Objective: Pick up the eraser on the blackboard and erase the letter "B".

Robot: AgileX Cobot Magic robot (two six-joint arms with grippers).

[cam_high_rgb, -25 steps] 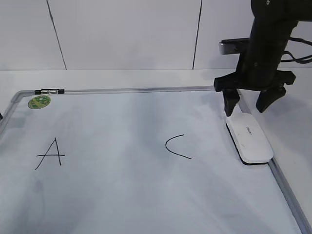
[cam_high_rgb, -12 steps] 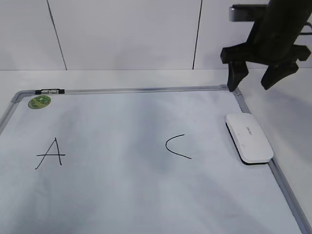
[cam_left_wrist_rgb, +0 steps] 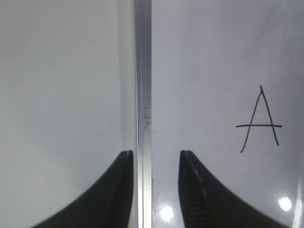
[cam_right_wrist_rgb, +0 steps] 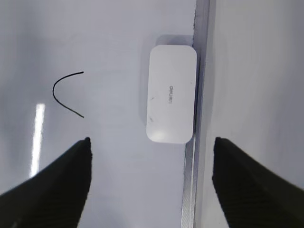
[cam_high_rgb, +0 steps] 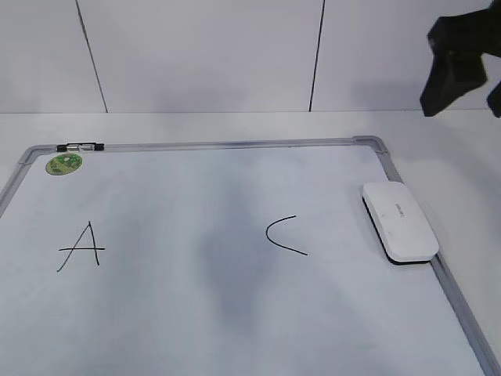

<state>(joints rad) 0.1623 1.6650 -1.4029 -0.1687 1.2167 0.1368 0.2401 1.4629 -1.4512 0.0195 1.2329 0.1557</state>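
Observation:
The white eraser point(cam_high_rgb: 399, 222) lies flat on the whiteboard point(cam_high_rgb: 235, 144), against its right frame rail. It also shows in the right wrist view point(cam_right_wrist_rgb: 172, 92). The board carries a black "A" point(cam_high_rgb: 81, 247) and a black "C" point(cam_high_rgb: 283, 235). No letter "B" shows; a faint grey smear lies between the two letters. My right gripper point(cam_high_rgb: 470, 86) is open and empty, high above the board's far right corner and partly out of frame. In the right wrist view point(cam_right_wrist_rgb: 151, 145) it hangs well above the eraser. My left gripper point(cam_left_wrist_rgb: 156, 153) is open and empty, well above the board's left frame rail point(cam_left_wrist_rgb: 142, 71).
A round green sticker point(cam_high_rgb: 63, 164) and a small black clip point(cam_high_rgb: 78, 146) sit at the board's far left corner. White table surface surrounds the board, and a white panelled wall stands behind it. The "A" point(cam_left_wrist_rgb: 259, 123) shows to the right of the left gripper.
My right gripper has risen from just above the eraser's far end, up and to the right, staying open. The eraser has not moved.

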